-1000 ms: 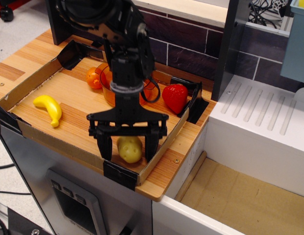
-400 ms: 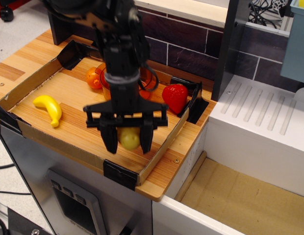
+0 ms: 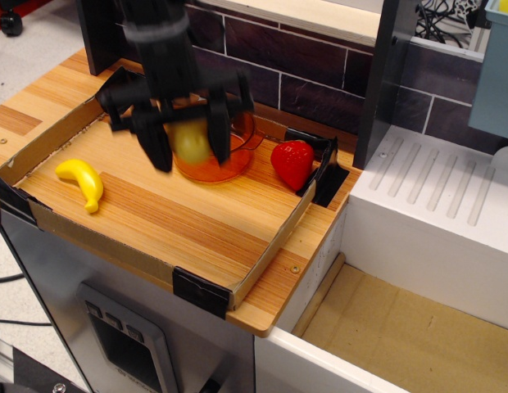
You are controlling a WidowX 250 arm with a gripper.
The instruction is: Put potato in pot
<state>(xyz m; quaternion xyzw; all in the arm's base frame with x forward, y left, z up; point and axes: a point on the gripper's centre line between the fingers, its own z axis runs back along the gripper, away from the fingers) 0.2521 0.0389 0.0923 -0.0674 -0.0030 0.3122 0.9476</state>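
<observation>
My black gripper (image 3: 187,147) is shut on the pale yellow-green potato (image 3: 189,141) and holds it in the air, in front of the pot, not yet over it. The translucent orange-brown pot (image 3: 224,159) stands at the back of the wooden tray, partly hidden behind my fingers (image 3: 219,137) and the potato. The arm comes down from the top of the frame.
A yellow banana (image 3: 83,181) lies at the tray's left. A red strawberry (image 3: 292,163) stands right of the pot. The tray (image 3: 184,225) has a low cardboard rim with black corner brackets. A dark brick wall runs behind; a white sink unit (image 3: 434,213) is to the right.
My gripper closed on the potato near the tray's front edge, and lifted it almost straight up, still in front of the pot. The small orange fruit left of the pot is now hidden.
</observation>
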